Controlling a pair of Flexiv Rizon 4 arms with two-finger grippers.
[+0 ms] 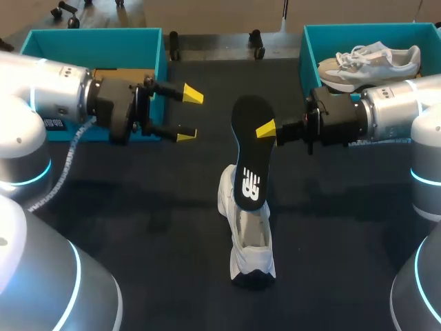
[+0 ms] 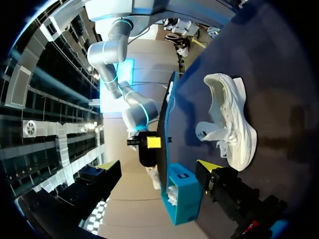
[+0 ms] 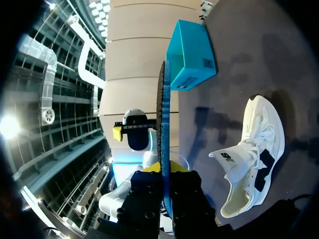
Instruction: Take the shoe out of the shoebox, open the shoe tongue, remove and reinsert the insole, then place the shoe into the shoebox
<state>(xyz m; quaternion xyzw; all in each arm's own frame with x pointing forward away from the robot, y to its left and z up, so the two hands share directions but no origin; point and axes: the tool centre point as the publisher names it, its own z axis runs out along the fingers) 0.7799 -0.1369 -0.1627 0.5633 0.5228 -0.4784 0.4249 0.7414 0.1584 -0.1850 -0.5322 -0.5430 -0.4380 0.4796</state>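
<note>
Holding the insole [image 1: 248, 148] flat, the right gripper [image 1: 267, 129] is clamped on its side rim. The right wrist view confirms the insole pinched between both fingers. The insole is held roughly level over the table [image 1: 138, 207], its near end above the shoe [image 1: 249, 241]. Judging by the wrist views, it hangs clear of the shoe rather than touching it.

The shoe stands on its sole mid-table, outside both boxes, with the tongue pulled out and the mouth gaping. The left gripper [image 1: 185, 115] hangs at the right side of the left box [image 1: 93, 38], fingers spread and holding nothing, well apart from the insole. The right box [image 1: 310, 41] holds a second shoe [image 1: 368, 61].

Assessment: the shoe is out, the tongue is open and the insole is removed. The step in hand is reinsertion, which has not yet begun. Boxing the shoe follows.

Requirement for the next move: the insole, already roughly along the shoe's length, must be lowered and tilted toward the mouth. Its leading end should then be fed down through the mouth and slid forward. The shoe is unrestrained and may shift or tip under that push, so the idle left gripper would likely be needed to steady it. The side grip may also need changing before the insole can seat fully.
</note>
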